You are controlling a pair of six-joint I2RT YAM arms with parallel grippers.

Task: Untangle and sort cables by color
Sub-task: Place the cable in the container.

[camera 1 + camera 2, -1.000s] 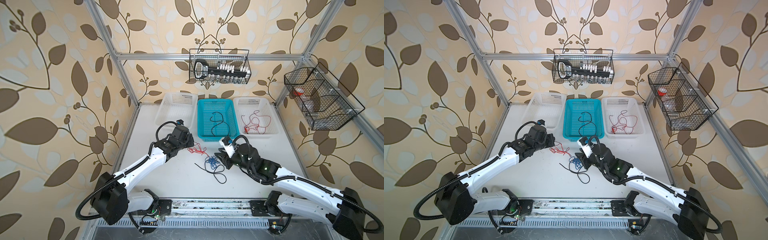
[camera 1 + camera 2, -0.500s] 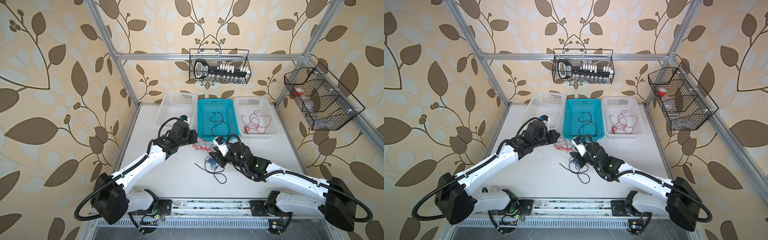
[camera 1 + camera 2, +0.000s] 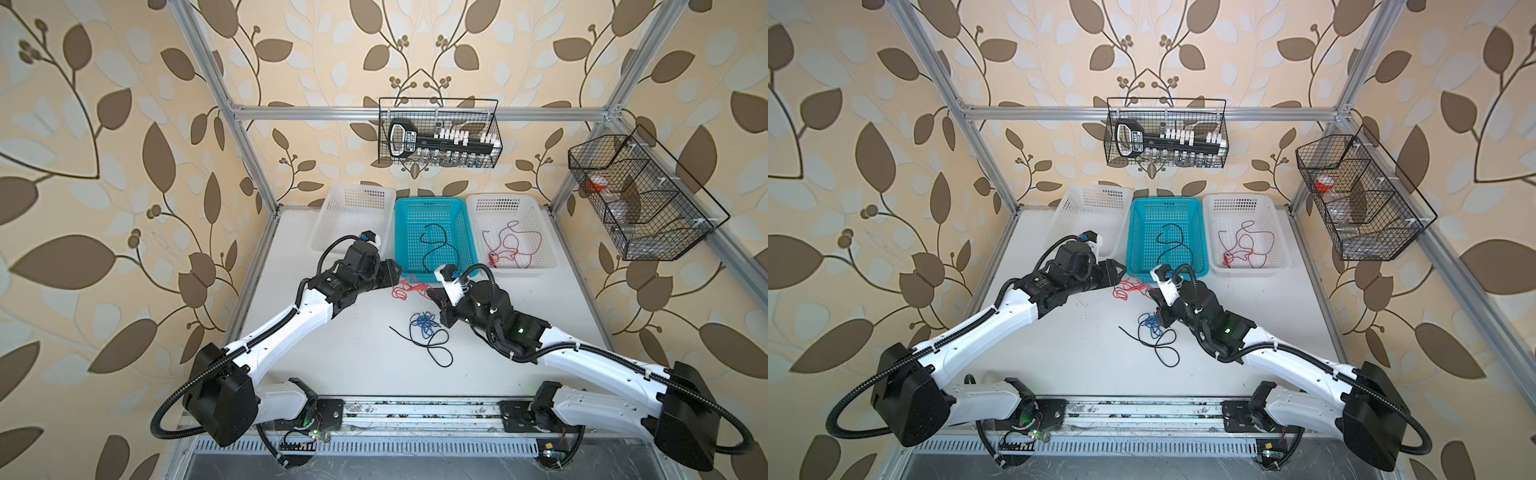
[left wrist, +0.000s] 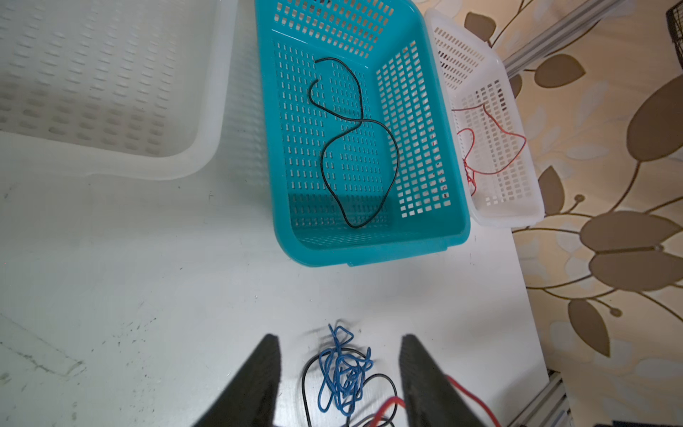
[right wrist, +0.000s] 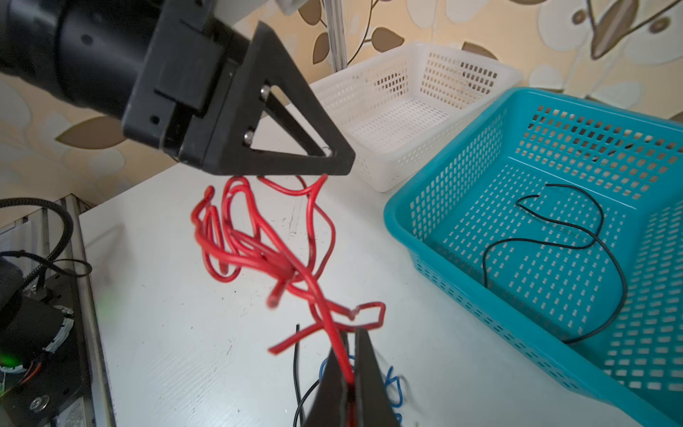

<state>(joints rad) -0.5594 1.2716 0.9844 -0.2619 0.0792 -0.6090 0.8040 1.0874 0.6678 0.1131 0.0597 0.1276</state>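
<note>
Left claw (image 4: pixel 339 340) has opened; right claw (image 5: pixel 351 336) now clamps red cables (image 5: pixel 281 264); loops could snag the left finger (image 5: pixel 281 164) or drag blue cables (image 3: pixel 423 326) at six o'clock.

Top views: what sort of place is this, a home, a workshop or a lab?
Most likely a staged robot test cell. An aluminium frame lined with leaf-print wallpaper encloses a white table, and the left arm and right arm mount on a rail at its front.

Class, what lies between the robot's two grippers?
A tangle of red cable lies between the open left gripper and the right gripper, which pinches a strand; both top views show it.
</note>
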